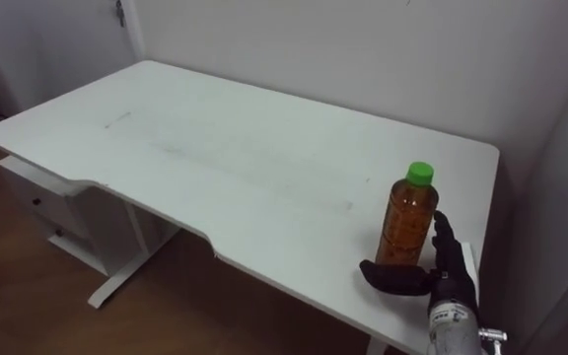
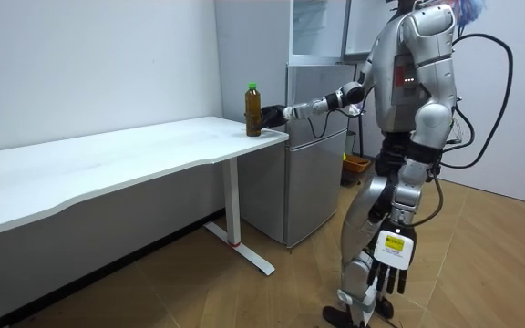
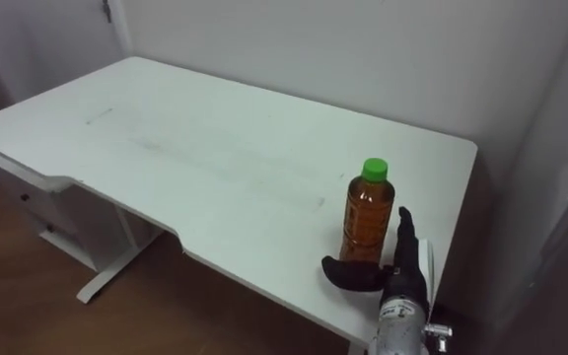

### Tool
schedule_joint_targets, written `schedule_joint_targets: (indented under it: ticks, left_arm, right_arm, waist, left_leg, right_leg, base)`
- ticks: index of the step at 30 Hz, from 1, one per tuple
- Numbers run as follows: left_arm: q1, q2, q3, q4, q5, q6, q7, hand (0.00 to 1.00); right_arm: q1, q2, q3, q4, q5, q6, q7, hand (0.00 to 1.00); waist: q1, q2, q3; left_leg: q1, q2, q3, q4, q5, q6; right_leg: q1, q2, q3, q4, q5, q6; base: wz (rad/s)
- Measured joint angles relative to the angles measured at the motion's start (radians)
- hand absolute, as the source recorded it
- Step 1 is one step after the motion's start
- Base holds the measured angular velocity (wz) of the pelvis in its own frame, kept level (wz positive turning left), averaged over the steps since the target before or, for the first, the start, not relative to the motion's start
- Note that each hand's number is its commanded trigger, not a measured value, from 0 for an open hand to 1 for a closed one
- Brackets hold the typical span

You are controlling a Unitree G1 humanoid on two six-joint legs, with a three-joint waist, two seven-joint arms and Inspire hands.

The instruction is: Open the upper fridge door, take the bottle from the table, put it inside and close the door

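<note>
The amber bottle with a green cap (image 1: 407, 219) stands upright on the white desk (image 1: 215, 148), near its right end by the front edge. The right hand (image 1: 444, 274) is open around its base, thumb reaching across the near side and fingers upright just to the bottle's right, not closed on it. In the room view the left hand (image 2: 392, 266) hangs relaxed by the robot's side, and a silver fridge (image 2: 313, 173) stands past the desk's end
</note>
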Motion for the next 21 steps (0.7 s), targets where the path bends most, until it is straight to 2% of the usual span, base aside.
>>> schedule_joint_targets:
  ticks: [2, 6, 10, 21]
  left_arm:
    - [-0.003, -0.004, 0.000, 0.003, 0.000, -0.008, 0.000, 0.00]
    - [-0.014, -0.015, -0.001, 0.009, 0.001, -0.019, 0.000, 0.00]
    - [-0.018, -0.015, -0.003, 0.011, 0.000, -0.036, 0.000, 0.00]
    - [-0.018, -0.016, -0.012, 0.017, 0.000, -0.038, 0.019, 0.00]
  right_arm:
    - [-0.009, 0.000, 0.000, 0.000, 0.000, -0.002, 0.002, 0.00]
    - [-0.022, 0.000, -0.001, 0.000, 0.000, -0.019, 0.003, 0.00]
    - [-0.023, -0.003, -0.004, 0.001, 0.000, -0.036, 0.004, 0.00]
    - [-0.026, -0.010, -0.004, 0.013, 0.001, -0.040, 0.044, 0.00]
  waist:
    - [0.002, 0.002, 0.0010]
    - [0.010, 0.016, 0.0081]
    - [0.024, 0.016, 0.0080]
    - [0.025, 0.016, 0.0080]
  left_leg:
    - [-0.001, 0.000, 0.000, -0.004, 0.005, -0.001]
    - [-0.002, 0.001, 0.000, -0.008, 0.005, -0.002]
    - [-0.001, 0.001, 0.001, -0.017, 0.006, -0.002]
    - [0.000, 0.000, -0.001, -0.019, 0.006, -0.003]
  right_leg:
    - [-0.007, 0.001, 0.006, 0.001, 0.000, 0.000]
    - [-0.010, 0.001, 0.007, 0.002, -0.001, -0.001]
    - [-0.011, 0.001, 0.008, 0.001, -0.001, -0.001]
    - [-0.010, 0.001, 0.009, 0.007, -0.001, -0.001]
  base:
    - [0.00]
    - [0.00]
    - [0.00]
    - [0.00]
